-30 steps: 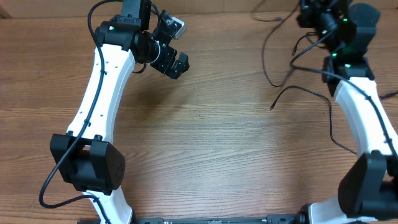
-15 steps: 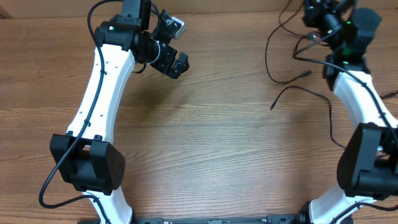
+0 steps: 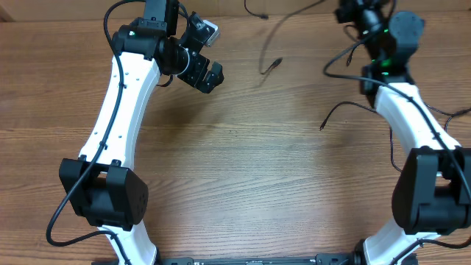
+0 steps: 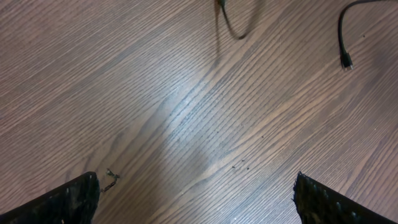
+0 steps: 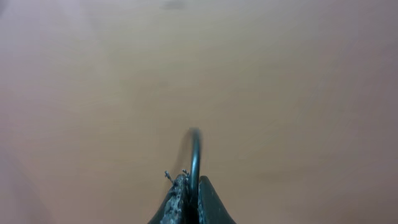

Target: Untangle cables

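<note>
Black cables (image 4: 346,60), brown wood-grain table (image 3: 257,169).

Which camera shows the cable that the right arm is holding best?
The overhead view: the cable trails left from the right gripper, its plug end showing. The right wrist view shows only a short blurred piece pinched between shut fingers. The left wrist view catches what may be a loop of it at its top edge.

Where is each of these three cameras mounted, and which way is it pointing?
Overhead: above the table, looking straight down; left arm and right arm both show.
Left wrist: on the left arm, looking down at the wood; the left gripper, open, shows at the bottom corners.
Right wrist: on the right arm, with blurred wood beyond; the right gripper is shut on a cable.
Shared: overhead and left wrist both show loose cables.
</note>
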Action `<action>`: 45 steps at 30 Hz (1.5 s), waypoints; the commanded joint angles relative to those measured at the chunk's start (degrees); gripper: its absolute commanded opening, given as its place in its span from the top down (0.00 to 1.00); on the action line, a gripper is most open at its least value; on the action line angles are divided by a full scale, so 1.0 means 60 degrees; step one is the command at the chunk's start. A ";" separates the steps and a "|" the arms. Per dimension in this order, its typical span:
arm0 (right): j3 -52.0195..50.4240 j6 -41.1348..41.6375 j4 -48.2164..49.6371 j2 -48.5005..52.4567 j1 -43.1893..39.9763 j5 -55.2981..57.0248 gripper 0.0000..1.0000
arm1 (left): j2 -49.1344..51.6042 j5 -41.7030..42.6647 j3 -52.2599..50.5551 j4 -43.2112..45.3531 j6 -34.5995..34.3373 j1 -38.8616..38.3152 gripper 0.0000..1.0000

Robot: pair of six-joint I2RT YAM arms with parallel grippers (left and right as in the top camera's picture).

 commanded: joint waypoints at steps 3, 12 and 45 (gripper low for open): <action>0.0168 -0.1235 -0.0608 0.0565 -0.1297 0.2412 0.96 | -0.0248 -0.0022 0.0149 0.0004 -0.0091 0.0044 0.00; 0.0168 -0.1118 -0.0426 0.3129 -0.3537 0.2543 0.96 | -0.0248 -0.0022 0.0149 0.0004 -0.0091 0.0044 0.01; 0.0219 -0.0459 -0.2029 0.3661 -0.6732 0.1836 0.00 | -0.0248 -0.0025 0.0149 0.0004 -0.0091 0.0036 0.00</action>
